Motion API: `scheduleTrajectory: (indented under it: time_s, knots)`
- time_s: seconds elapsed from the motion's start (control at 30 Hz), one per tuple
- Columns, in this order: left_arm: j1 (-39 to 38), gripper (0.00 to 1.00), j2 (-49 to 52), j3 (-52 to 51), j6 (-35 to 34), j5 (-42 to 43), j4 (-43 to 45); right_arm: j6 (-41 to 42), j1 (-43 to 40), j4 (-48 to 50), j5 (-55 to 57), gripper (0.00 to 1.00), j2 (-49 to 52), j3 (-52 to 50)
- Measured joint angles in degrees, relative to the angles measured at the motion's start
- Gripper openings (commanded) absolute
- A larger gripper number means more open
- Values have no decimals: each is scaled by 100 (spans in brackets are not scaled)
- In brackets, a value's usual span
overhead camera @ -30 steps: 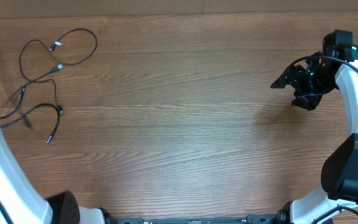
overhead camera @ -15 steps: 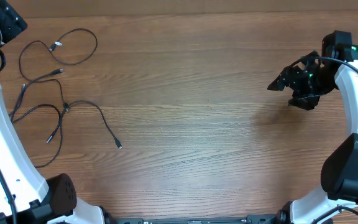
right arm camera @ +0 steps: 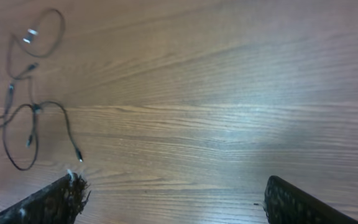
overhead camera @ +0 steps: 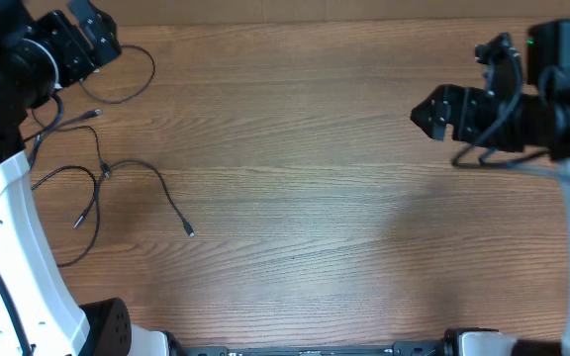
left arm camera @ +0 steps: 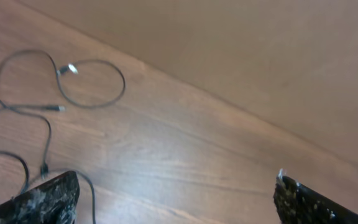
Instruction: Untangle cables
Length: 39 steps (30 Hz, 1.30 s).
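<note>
On the left side of the wooden table (overhead camera: 315,198) the cables (overhead camera: 105,170) lie loose as thin black cords, looping and crossing one another, with one strand trailing toward the middle and ending in a small plug (overhead camera: 190,233). The left gripper (overhead camera: 85,35) hangs at the far left corner, over the upper loop of the cords. In the left wrist view its fingers (left arm camera: 48,199) stand spread wide with nothing between them, and the cables (left arm camera: 46,143) rest on the wood ahead of them. The right gripper (overhead camera: 435,111) hangs over the right side of the table, well apart from the cords. In the right wrist view its fingers (right arm camera: 51,200) are likewise spread wide and hold nothing, with the cables (right arm camera: 36,109) showing far off at the upper left.
</note>
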Motion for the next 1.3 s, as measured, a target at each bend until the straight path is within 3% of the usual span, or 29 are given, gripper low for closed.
scheduleTrajectory:
  time_s: [0.4, 0.63, 1.0, 1.17, 1.3]
  knots:
    - [-98, 100, 4, 0, -17, 48, -289, -192, 4, -568, 208, 100, -1137, 170]
    - [-98, 100, 4, 0, -17, 48, -297, -251, 4, -586, 205, 100, -1840, 173]
    - [-98, 100, 4, 0, -17, 48, -299, -295, 4, -605, 516, 100, -1886, 173]
    - [-98, 100, 4, 0, -17, 48, -299, -317, 4, -319, 1038, 100, -1884, 164]
    - [-98, 100, 4, 0, -17, 50, -302, -350, 4, 664, 1298, 100, -2076, -223]
